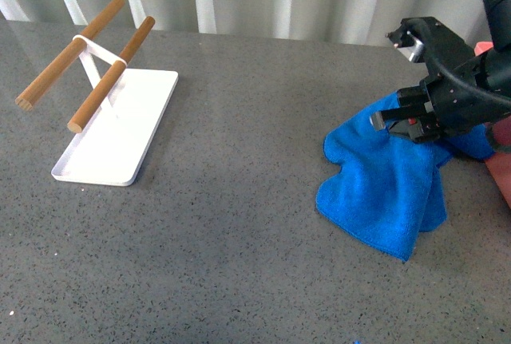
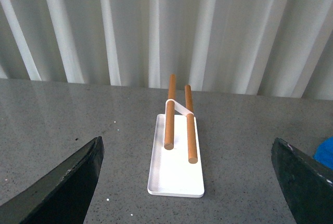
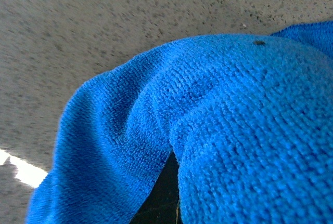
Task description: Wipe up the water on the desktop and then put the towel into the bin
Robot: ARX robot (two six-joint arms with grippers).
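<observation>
The blue towel (image 1: 389, 194) lies bunched on the dark speckled desktop (image 1: 223, 240) at the right. My right gripper (image 1: 397, 120) is shut on the towel's far upper edge, lifting that part while the rest drapes down to the surface. In the right wrist view the towel (image 3: 234, 120) fills most of the picture and hides the fingers, above the desktop (image 3: 104, 21). A salmon-pink sliver of the bin (image 1: 501, 167) shows at the right edge, behind the arm. My left gripper (image 2: 187, 148) is open, holding nothing, over the desktop (image 2: 62, 115). I see no water on the surface.
A flat white tray (image 1: 100, 164) carrying two wooden bars (image 1: 112, 73) stands at the back left; in the left wrist view the tray (image 2: 174, 180) lies straight ahead of the open fingers. A white corrugated wall (image 2: 156, 26) runs behind the table.
</observation>
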